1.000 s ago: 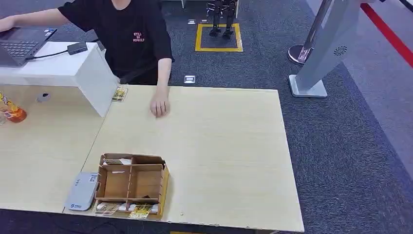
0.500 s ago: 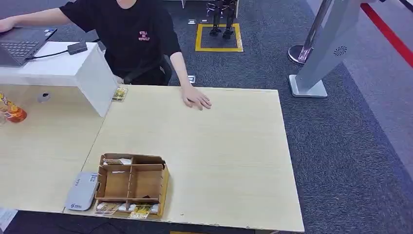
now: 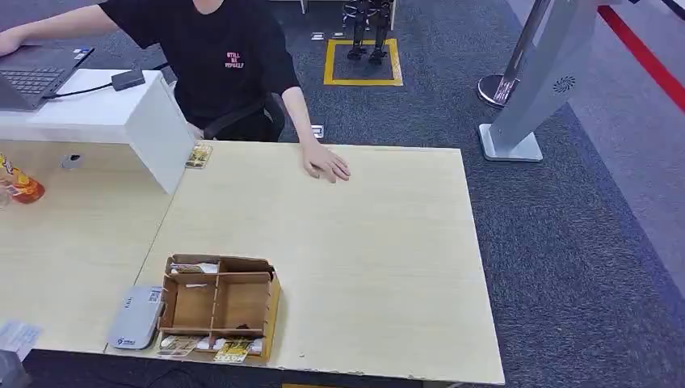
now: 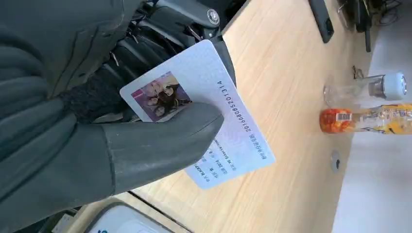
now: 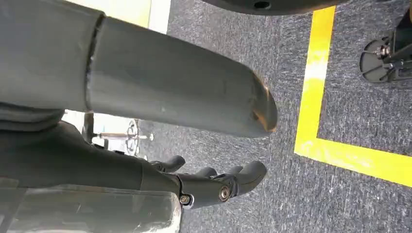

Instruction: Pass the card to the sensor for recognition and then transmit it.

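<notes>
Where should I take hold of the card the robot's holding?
Pinch the free printed end of the card, coming in from the side away from the left robot hand. Its thumb clamps the photo end, while the end with the text sticks out clear of the hand.

A divided box (image 3: 218, 303) sits at the lower left of the tabletop (image 3: 363, 267), a sensor (image 3: 136, 317) touching its left side. A person's hand (image 3: 325, 163) rests at the upper centre; bottles (image 3: 20, 184) lie far left.
</notes>
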Action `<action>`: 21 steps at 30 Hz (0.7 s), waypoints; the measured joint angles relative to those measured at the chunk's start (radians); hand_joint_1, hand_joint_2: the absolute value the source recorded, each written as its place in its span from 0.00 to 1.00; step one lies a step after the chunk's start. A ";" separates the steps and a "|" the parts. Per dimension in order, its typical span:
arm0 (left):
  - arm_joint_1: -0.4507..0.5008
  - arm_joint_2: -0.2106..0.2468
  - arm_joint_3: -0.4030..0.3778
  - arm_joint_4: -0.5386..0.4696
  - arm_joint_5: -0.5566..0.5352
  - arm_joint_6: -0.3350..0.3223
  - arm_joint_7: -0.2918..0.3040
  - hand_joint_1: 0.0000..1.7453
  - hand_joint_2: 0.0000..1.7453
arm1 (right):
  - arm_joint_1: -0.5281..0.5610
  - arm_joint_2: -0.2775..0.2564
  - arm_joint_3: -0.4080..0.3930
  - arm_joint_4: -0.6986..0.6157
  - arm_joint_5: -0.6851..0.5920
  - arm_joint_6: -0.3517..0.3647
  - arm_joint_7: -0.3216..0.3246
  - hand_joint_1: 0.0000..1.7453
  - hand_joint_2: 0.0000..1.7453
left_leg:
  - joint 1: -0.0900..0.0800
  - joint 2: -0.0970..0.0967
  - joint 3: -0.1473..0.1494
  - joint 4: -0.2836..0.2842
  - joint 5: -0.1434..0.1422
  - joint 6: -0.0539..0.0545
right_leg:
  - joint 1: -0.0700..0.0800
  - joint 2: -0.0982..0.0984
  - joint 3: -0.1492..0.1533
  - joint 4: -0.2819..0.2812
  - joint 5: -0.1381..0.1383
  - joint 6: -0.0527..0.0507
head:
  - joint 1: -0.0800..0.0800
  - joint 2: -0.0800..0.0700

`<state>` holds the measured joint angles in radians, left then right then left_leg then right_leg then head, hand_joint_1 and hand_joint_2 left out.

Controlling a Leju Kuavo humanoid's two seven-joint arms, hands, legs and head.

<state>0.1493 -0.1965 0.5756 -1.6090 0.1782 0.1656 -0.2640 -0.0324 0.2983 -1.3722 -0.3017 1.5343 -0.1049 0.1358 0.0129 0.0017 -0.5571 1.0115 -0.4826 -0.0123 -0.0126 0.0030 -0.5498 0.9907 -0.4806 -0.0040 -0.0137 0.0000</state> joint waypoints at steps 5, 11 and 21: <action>-0.013 0.034 -0.035 0.042 0.022 0.027 0.015 1.00 1.00 | -0.002 -0.008 0.006 0.011 0.006 0.000 0.000 0.00 0.00 | 0.000 0.000 0.000 0.000 0.000 0.000 | 0.000 0.000 0.000 0.000 0.000 0.000 | 0.000 0.000; -0.044 0.098 -0.074 0.134 0.031 0.042 0.017 1.00 1.00 | -0.003 -0.022 0.020 0.026 0.014 0.000 0.003 0.00 0.00 | 0.000 0.000 0.000 0.000 0.000 0.000 | 0.000 0.000 0.000 0.000 0.000 0.000 | 0.000 0.000; -0.064 0.131 -0.159 0.222 0.022 0.040 0.024 1.00 1.00 | -0.004 -0.034 0.031 0.041 0.018 0.000 0.003 0.00 0.00 | 0.000 0.000 0.000 0.000 0.000 0.000 | 0.000 0.000 0.000 0.000 0.000 0.000 | 0.000 0.000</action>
<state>0.0858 -0.0656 0.4165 -1.3874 0.1999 0.2056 -0.2396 -0.0364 0.2644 -1.3413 -0.2609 1.5522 -0.1049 0.1385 0.0129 0.0016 -0.5574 1.0116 -0.4825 -0.0121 -0.0125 0.0031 -0.5498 0.9907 -0.4805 -0.0041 -0.0134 0.0000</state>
